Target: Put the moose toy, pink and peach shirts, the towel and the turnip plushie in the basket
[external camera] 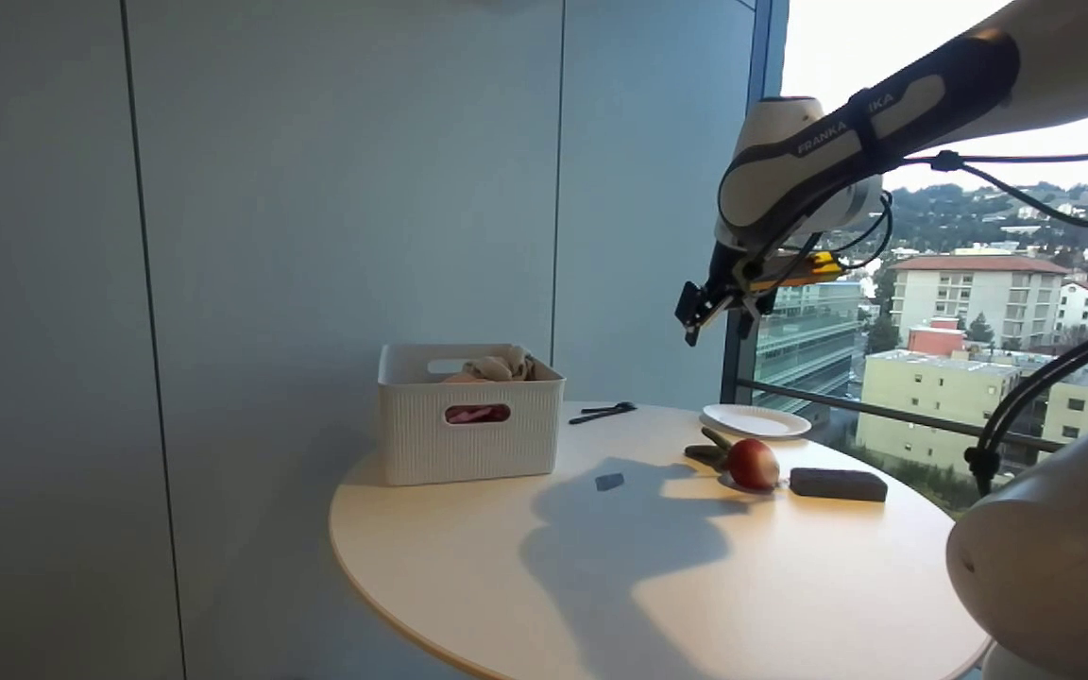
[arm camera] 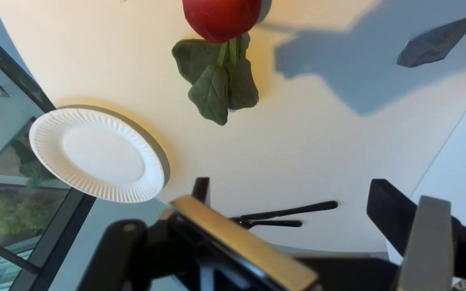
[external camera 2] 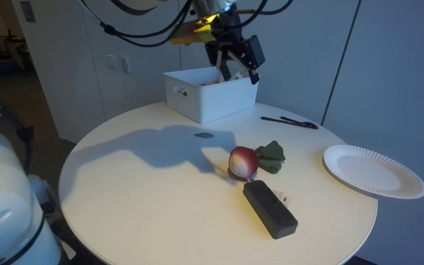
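Your gripper (external camera 2: 240, 76) stood raised over the table (external camera 2: 142, 213), its fingers spread wide apart with nothing gripped between them. The turnip plushie (external camera 2: 243, 162) lay on the table, outside the basket (external camera: 468, 453), its root end just beside a dark block (external camera 2: 271, 209). In an exterior view, you could see beige cloth (external camera: 489, 368) above the near rim of the basket and pink fabric (external camera: 476, 415) through the handle slot. Near the basket lay 2 black utensils (external camera 2: 293, 123); a paper plate (external camera 2: 370, 173) sat at the table edge.
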You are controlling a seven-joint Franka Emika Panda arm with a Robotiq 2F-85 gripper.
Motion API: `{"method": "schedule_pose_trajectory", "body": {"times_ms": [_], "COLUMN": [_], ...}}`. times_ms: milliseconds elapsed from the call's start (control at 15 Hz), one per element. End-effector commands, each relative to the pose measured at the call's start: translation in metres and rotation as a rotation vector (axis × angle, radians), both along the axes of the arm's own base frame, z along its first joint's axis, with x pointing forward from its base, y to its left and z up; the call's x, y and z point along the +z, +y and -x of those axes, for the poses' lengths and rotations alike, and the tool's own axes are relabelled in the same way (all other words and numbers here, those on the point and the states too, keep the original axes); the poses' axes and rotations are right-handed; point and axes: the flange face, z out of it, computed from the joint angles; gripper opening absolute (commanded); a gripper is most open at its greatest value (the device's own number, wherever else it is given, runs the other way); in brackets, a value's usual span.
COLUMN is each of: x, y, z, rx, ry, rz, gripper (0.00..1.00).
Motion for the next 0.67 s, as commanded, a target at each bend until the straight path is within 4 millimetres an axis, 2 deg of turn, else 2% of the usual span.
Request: {"method": "schedule_pose_trajectory", "body": {"times_ms": [0, 400, 600], "x": [-0.004, -0.017, -0.028], "y": [0.008, 0.016, 0.021], "z": [0.001, 0.0, -0.01], "rx": [-0.051, -0.041, -0.021], "ry": [0.014, 0.067, 0.088], "rz": [-0.039, -0.077, -0.103], "gripper": [1.0, 1.0, 1.0]}}
